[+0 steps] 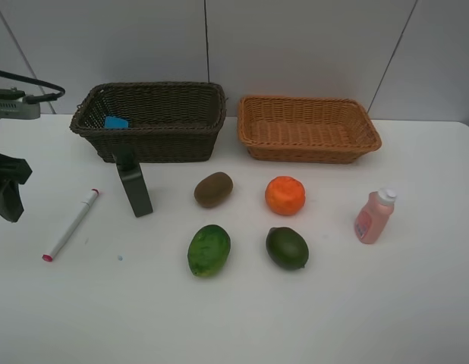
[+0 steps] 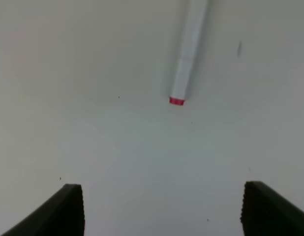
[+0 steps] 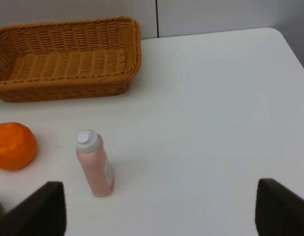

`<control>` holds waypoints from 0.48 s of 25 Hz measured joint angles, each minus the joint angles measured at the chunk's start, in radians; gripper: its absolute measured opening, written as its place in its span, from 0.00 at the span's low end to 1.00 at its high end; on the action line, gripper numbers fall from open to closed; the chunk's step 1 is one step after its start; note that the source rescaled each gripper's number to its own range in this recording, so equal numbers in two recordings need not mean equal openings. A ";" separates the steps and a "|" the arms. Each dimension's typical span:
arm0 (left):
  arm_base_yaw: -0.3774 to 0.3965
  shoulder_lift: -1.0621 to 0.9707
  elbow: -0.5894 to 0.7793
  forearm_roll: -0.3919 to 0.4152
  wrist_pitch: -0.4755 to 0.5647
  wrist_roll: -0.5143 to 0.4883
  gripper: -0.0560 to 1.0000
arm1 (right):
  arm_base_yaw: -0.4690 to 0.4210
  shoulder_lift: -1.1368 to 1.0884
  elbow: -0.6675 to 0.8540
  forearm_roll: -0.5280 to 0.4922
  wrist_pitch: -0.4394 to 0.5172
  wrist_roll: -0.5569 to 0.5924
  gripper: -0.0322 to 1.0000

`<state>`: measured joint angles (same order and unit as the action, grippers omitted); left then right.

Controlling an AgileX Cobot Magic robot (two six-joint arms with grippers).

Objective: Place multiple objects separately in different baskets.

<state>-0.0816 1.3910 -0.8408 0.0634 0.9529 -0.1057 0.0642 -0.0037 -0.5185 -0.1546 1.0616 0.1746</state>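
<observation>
A white marker with a red cap (image 1: pixel 71 224) lies left of the upright dark green bottle (image 1: pixel 133 182). A kiwi (image 1: pixel 213 189), an orange (image 1: pixel 284 195), two green fruits (image 1: pixel 209 249) (image 1: pixel 287 247) and a pink bottle (image 1: pixel 374 216) stand on the table in front of the dark basket (image 1: pixel 147 140) and the light basket (image 1: pixel 308 148). My left gripper (image 1: pixel 8 203) hovers at the left edge, open and empty (image 2: pixel 162 211), with the marker (image 2: pixel 187 54) ahead of it. My right gripper (image 3: pixel 162 211) is open and empty, with the pink bottle (image 3: pixel 95 164) and the orange (image 3: pixel 13 146) in front of it.
A small blue object (image 1: pixel 116 122) lies inside the dark basket at its left end. The light basket (image 3: pixel 68 86) sits at the back against the wall. White table (image 1: pixel 234 318) stretches bare toward the front edge.
</observation>
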 joint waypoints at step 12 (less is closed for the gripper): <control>0.003 0.360 -0.025 0.000 -0.229 0.010 0.85 | 0.000 0.000 0.000 0.000 0.000 0.000 0.95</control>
<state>-0.0786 1.7514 -0.8654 0.0634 0.7240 -0.0955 0.0642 -0.0037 -0.5185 -0.1546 1.0616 0.1746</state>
